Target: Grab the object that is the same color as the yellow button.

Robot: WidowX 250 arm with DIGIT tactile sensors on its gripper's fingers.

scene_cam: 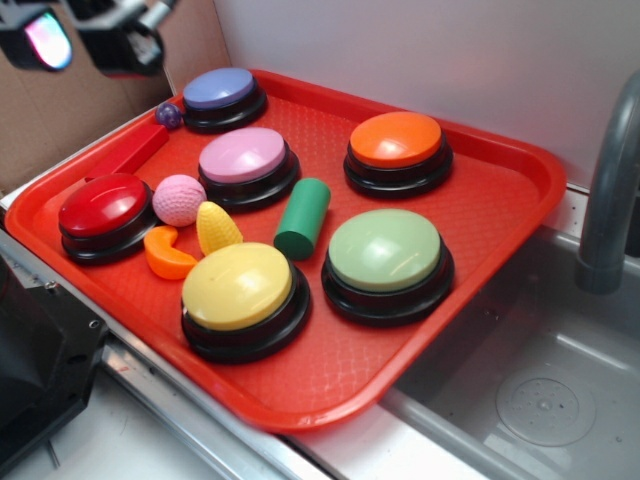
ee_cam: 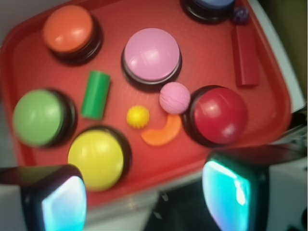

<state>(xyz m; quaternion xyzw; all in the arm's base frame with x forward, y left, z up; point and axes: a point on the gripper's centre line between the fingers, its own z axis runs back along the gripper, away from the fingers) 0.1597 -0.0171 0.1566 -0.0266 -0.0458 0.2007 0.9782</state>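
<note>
Well apart, corn toy [ee_cam: 138, 116] lies beyond end effector [ee_cam: 144, 192].

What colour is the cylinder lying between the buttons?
Green; the cylinder shows best in the exterior view.

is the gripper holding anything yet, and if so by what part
Nothing is held. The gripper is open and empty above the tray's near edge; the yellow corn toy lies untouched on the tray beside the yellow button.

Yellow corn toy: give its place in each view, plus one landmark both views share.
Exterior: yellow corn toy left of centre, just above the yellow button.
Wrist: yellow corn toy at centre, end-on, upper right of the yellow button.
Shared landmark: pink ball close beside it.
</note>
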